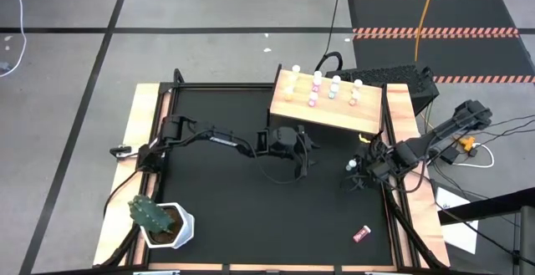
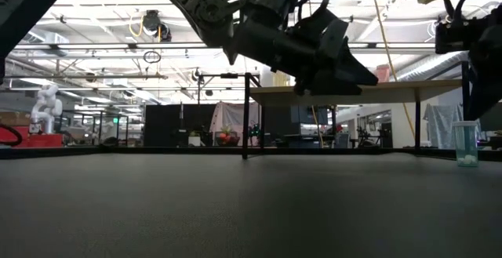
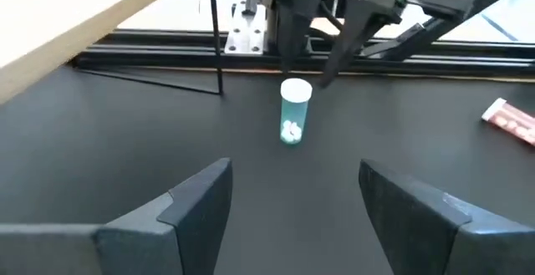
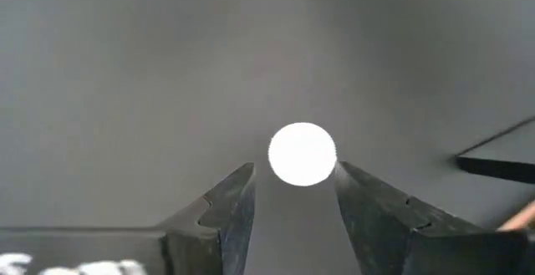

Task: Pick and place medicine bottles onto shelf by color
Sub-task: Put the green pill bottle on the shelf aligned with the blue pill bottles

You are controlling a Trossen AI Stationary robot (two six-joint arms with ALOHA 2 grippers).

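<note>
While the right arm reaches in over the table's right edge pointing down at a slight tilt, its gripper [image 4: 294, 193] sits right above a teal bottle [image 3: 294, 112] standing upright on the black table [image 1: 217, 208]. From the wrist camera the white cap [image 4: 302, 153] sits between the fingertips (slightly ahead of them); the fingers are spread, gripping nothing, and I can't tell if they touch it. The left gripper [image 3: 292, 193] hovers mid-table beside the shelf [image 1: 292, 113], also spread and empty, facing that bottle.
</note>
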